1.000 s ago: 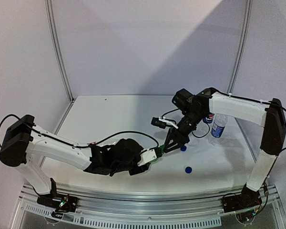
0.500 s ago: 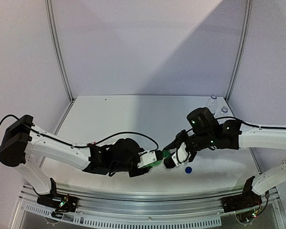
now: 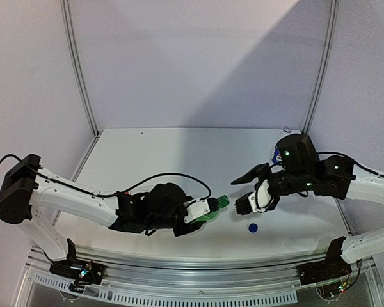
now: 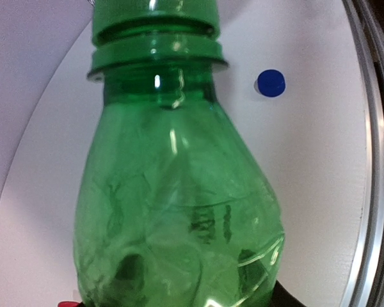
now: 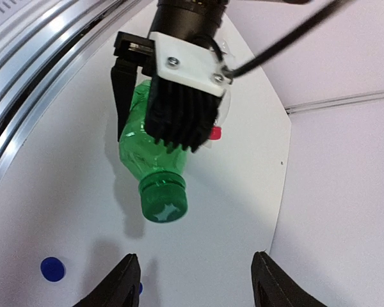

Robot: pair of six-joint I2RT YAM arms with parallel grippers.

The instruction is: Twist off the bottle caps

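The all-green bottle (image 3: 209, 211) lies sideways off the table with my left gripper (image 3: 198, 212) shut on its body. Its green cap (image 3: 223, 201) is on the neck and points right. In the left wrist view the green bottle (image 4: 173, 204) fills the frame, with the green cap (image 4: 155, 14) at the top. My right gripper (image 3: 245, 192) hangs open just right of that cap, not touching it. From the right wrist, the green cap (image 5: 163, 199) faces the camera above my right gripper (image 5: 195, 288), whose fingertips (image 5: 120, 281) stand wide apart. A loose blue cap (image 3: 252, 227) lies on the table.
The top of a clear bottle (image 3: 286, 130) shows behind my right arm near the back right corner. A blue cap (image 5: 51, 268) lies near the metal front rail (image 5: 25, 83). A small red thing (image 5: 215, 132) peeks out beside my left gripper (image 5: 182, 96).
My right gripper was shut at the green cap half a second ago; it has since pulled back to the right and opened. The cap stays on the bottle. The left arm has barely moved.
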